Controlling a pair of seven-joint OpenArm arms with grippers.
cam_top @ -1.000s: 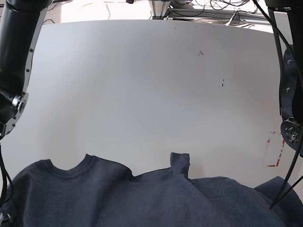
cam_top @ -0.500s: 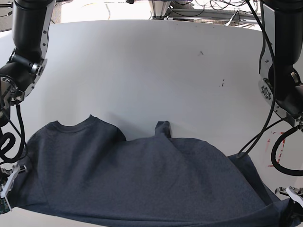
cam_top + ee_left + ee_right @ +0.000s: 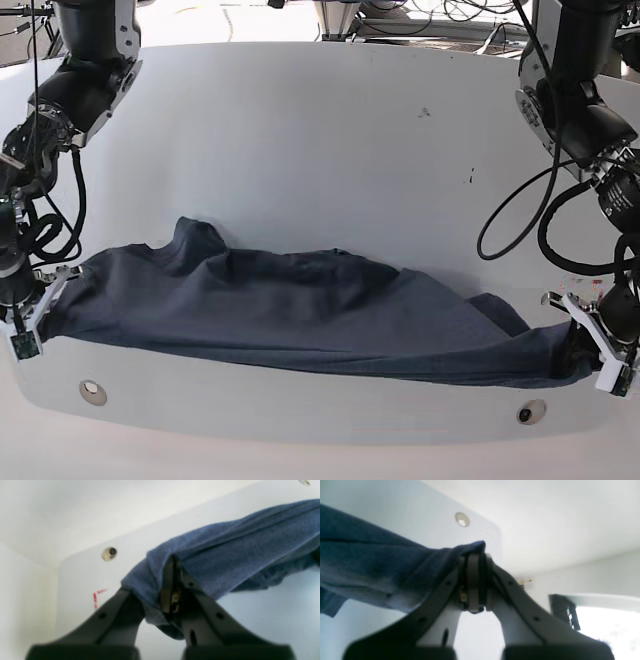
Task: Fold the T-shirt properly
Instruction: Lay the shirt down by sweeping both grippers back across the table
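The T-shirt's (image 3: 300, 310) lettering and label are hidden, and its held corners vanish inside each claw. It sags along the worktop's (image 3: 320, 140) near edge, stretched between the left claw (image 3: 172, 585) and right claw (image 3: 473, 562), both clamped on cloth.

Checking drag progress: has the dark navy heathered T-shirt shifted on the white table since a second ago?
Yes. The dark navy heathered T-shirt has moved up the base view, toward the small black marks on the white table, baring the table's near edge.

No readable text, label or number anywhere (red marks (image 3: 96, 597) on table (image 3: 300, 130) illegible).
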